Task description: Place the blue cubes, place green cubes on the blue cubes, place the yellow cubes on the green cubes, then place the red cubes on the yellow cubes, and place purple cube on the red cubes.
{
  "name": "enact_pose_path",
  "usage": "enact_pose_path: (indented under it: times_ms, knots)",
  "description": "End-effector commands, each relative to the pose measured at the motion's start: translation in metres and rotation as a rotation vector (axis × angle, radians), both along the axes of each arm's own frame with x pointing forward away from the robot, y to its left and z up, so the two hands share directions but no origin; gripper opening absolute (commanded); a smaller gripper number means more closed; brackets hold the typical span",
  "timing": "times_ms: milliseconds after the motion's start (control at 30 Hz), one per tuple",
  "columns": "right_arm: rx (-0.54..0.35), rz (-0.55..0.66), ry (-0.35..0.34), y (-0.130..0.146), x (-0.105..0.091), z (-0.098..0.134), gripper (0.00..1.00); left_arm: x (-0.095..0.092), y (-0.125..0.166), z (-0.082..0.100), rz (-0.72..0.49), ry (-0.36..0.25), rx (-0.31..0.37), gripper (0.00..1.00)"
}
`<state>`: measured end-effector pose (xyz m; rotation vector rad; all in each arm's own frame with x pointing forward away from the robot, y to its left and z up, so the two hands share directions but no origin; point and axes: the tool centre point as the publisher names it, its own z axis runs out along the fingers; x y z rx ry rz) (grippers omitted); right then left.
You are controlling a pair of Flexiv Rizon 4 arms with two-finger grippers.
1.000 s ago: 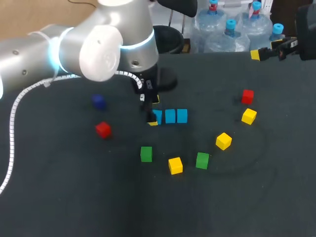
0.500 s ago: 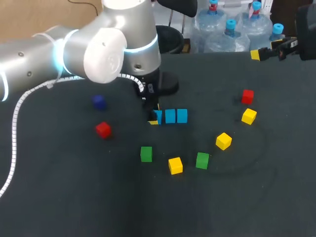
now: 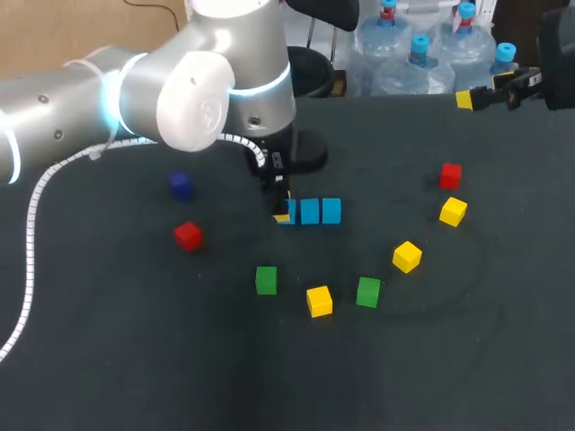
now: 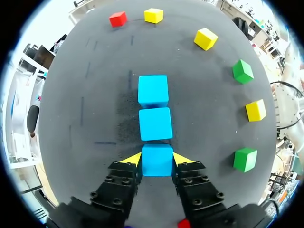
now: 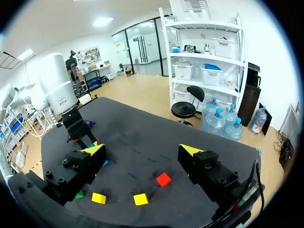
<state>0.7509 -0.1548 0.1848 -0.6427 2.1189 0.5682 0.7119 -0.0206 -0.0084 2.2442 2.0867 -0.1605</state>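
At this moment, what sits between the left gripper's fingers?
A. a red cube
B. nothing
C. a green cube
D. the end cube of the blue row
D: in the left wrist view the left gripper has its yellow tips against both sides of the end blue cube, which lies in line with two more blue ones ahead of it.

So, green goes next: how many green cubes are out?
2. One green cube lies left of the near yellow cube, the other green cube right of it, both nearer the camera than the blue cubes. The left arm may hide more.
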Motion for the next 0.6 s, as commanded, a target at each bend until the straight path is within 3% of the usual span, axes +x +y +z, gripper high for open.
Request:
enact_pose_path:
  times_ms: [33, 600]
  knots:
    - [0.000, 0.000, -0.001, 0.0003, 0.0002, -0.0005, 1.00, 0.0002, -0.0006, -0.0005, 0.002, 0.002, 0.004, 0.00]
    - [0.000, 0.000, -0.001, 0.0003, 0.0002, -0.0005, 1.00, -0.0026, -0.0015, -0.0036, 0.072, 0.022, 0.004, 0.00]
